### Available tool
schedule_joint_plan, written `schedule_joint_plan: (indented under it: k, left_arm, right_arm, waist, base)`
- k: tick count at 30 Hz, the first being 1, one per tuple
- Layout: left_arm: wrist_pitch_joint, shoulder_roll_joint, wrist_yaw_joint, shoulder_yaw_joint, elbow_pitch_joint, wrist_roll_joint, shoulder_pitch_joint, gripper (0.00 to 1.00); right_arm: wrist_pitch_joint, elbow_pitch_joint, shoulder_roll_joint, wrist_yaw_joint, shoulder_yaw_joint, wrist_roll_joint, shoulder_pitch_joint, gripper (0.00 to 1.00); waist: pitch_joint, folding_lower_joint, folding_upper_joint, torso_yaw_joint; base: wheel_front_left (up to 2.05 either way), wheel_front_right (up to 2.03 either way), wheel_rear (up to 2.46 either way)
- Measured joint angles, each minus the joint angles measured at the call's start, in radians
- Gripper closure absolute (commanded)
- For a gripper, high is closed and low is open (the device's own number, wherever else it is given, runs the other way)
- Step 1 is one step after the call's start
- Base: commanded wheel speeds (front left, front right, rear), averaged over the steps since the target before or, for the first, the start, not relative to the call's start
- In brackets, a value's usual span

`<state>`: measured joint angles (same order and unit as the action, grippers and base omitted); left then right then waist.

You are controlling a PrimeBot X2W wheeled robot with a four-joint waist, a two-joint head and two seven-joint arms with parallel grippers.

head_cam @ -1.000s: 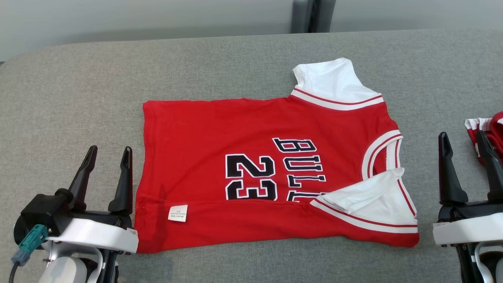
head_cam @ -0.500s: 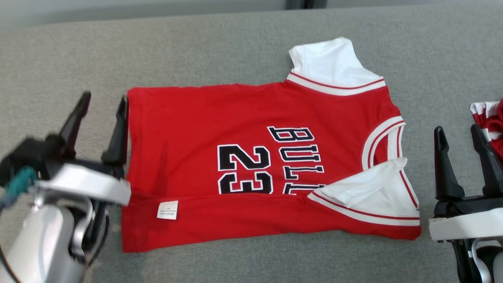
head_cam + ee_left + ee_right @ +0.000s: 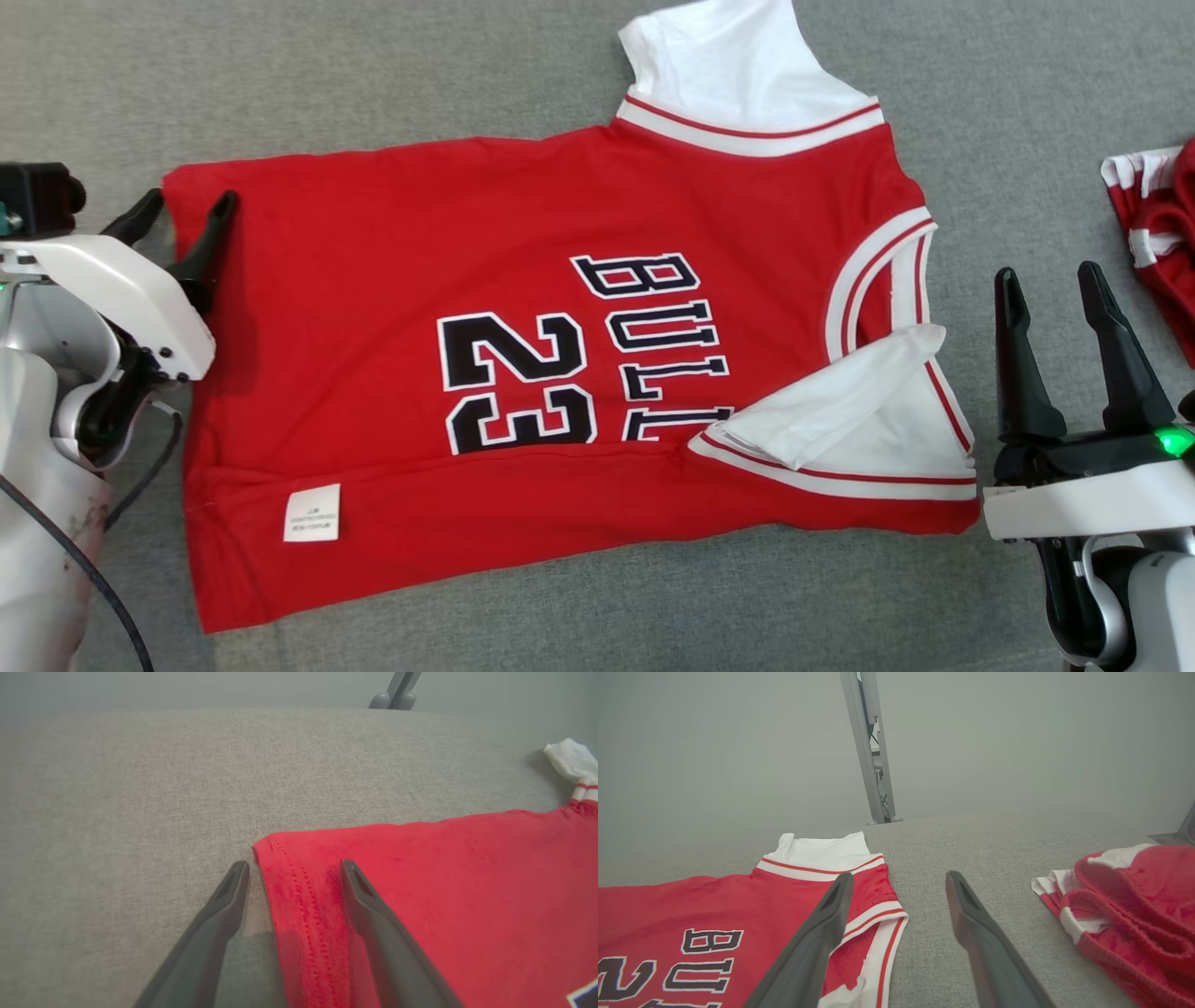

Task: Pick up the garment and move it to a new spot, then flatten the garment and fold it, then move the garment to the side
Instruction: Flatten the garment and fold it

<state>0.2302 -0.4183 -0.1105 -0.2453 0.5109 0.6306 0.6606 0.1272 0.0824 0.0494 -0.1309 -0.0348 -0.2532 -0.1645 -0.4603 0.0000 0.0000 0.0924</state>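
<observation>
**A:** What's happening at the left jaws?

**B:** Left jaws are released, spread wide, nothing in them. On my left wrist camera the two fingers point(image 3: 219, 919) straddle the hem corner point(image 3: 268, 854) of the jersey point(image 3: 444, 882). One finger is over the bare desk point(image 3: 140, 812), the other over red cloth. I can't tell whether the tips touch down.

**A:** And the right?

**B:** Right jaws are released too, and empty. They stand over bare grey desk just beside the jersey's neckline. That puts them between the jersey and a second garment point(image 3: 1158, 215), red and white, bunched further right.

**A:** Where's the jersey lying?

**B:** Flat in the middle of the desk, hem toward my left and neck toward my right, with the "23" reading sideways. The far sleeve point(image 3: 738, 65) is spread out white. The near sleeve point(image 3: 840, 420) is folded in over the front. The near long edge is turned up, and a white label point(image 3: 312, 512) shows by the hem.

**A:** Surface and room?

**B:** Grey woven fabric covers the whole desk. Behind its far edge I see a plain pale wall point(image 3: 738, 742) and one metal post point(image 3: 868, 746).

**A:** Arms?

**B:** The left forearm point(image 3: 37, 467) rises along the left edge of my head camera. Its wrist is canted inward, so the fingers aim at that far hem corner. The right wrist sits low right, fingers pointing straight up the view, with a green light point(image 3: 1169, 439) lit on it.
</observation>
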Motion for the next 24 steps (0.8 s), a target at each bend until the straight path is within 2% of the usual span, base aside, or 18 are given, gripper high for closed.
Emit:
schedule_joint_plan:
  k: [5,6,7,13,16,20,24]
  left_arm:
    - [0.003,-0.006,-0.012,-0.006,0.086,0.046,0.053,0.0]
    - [0.01,-0.007,-0.012,-0.014,0.095,0.053,0.062,0.18]
    - [0.013,-0.01,-0.013,-0.02,0.1,0.059,0.07,1.0]
    - [-0.007,-0.021,-0.019,-0.059,0.109,0.08,0.095,1.0]
    - [-0.02,-0.023,-0.019,-0.086,0.1,0.086,0.112,1.0]
    - [-0.029,-0.015,-0.019,-0.127,0.086,0.094,0.143,1.0]
    - [-0.037,0.018,-0.019,-0.183,0.078,0.1,0.195,1.0]
  right_arm:
    - [0.017,-0.036,0.0,0.0,0.007,-0.007,-0.027,0.0]
    - [0.019,-0.04,0.0,0.0,0.005,-0.009,-0.033,0.0]
    - [0.019,-0.045,0.0,0.0,0.003,-0.009,-0.04,0.0]
    - [0.008,-0.076,0.001,0.0,-0.005,0.013,-0.151,0.0]
    - [-0.016,-0.129,0.034,0.0,-0.027,0.001,-0.275,0.0]
    - [-0.067,-0.29,0.101,0.0,-0.026,-0.026,-0.491,0.0]
    - [-0.109,-0.482,0.15,0.0,0.019,-0.028,-0.692,0.0]
  waist:
    - [-0.028,0.0,0.0,0.022]
    - [-0.031,0.0,0.0,0.025]
    - [-0.035,0.0,0.0,0.026]
    - [-0.049,0.0,0.0,0.023]
    - [-0.058,0.0,0.0,0.013]
    - [-0.075,0.0,0.0,-0.012]
    - [-0.098,0.0,0.0,-0.058]
  base:
    - [0.0,0.0,0.0]
    - [0.0,0.0,0.0]
    - [0.0,0.0,0.0]
    - [0.0,0.0,0.0]
    - [0.0,0.0,0.0]
    - [0.0,0.0,0.0]
    - [0.0,0.0,0.0]
